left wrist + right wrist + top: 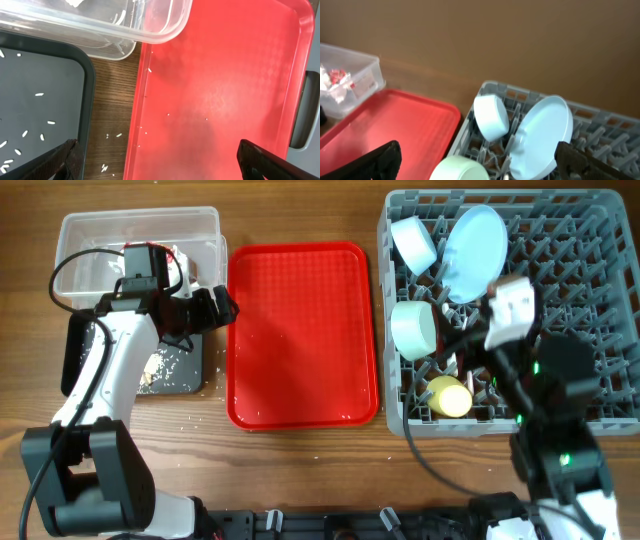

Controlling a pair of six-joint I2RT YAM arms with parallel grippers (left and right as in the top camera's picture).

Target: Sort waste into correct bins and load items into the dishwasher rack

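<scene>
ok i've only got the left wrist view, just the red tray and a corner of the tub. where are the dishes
observer: in the grey rack: a bowl, a second bowl, the plate and the yellow cup.
operator: and the waste
observer: crumpled white napkins and the red-and-white wrapper lie in the clear tub.
operator: right arm holding anything
observer: no, the right fingers are open over the rack with nothing between them.
</scene>
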